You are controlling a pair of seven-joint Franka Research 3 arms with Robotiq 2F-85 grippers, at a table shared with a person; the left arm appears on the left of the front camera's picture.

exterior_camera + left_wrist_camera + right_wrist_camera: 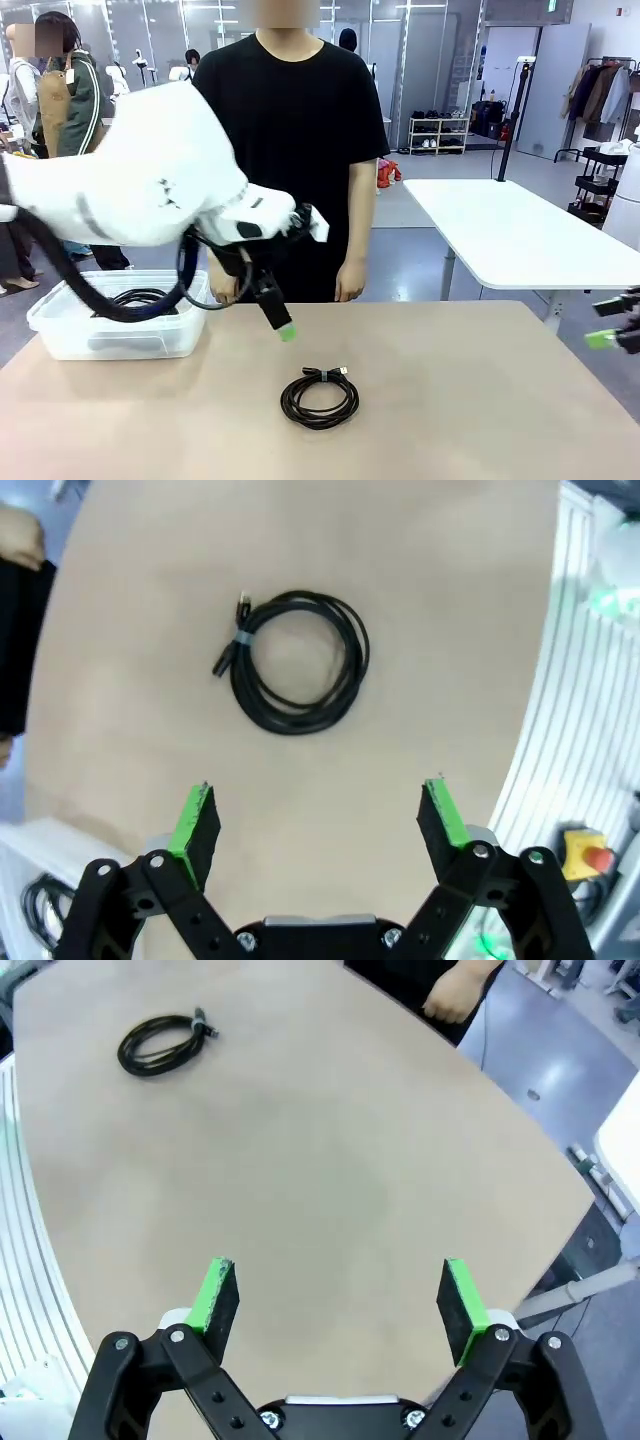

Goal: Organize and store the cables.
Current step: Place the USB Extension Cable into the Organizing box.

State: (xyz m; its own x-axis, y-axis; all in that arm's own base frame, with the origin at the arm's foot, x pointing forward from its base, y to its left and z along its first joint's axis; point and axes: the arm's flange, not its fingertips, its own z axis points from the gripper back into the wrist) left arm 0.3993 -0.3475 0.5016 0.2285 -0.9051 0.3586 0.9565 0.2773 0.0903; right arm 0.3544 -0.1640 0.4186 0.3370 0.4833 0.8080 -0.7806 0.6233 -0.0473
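- Cable coil (319,397), black, lies flat on tan table (480,400), lower centre of front view; another cable (140,298) sits in clear bin (60,335) at left edge.
- Bare tabletop all around the coil; person (300,130) stands at far edge.
- Left gripper (320,820) hangs above the coil, jaws wide, empty.
- Right gripper (340,1295) at right edge, spread wide, holding nothing.

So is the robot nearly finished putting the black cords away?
Partly. At least one coiled black cable already lies in the clear plastic bin. Nothing is in hand: the left gripper hangs open above the table, the right gripper open off to the side. One coiled black cable on the tan table is left to store.
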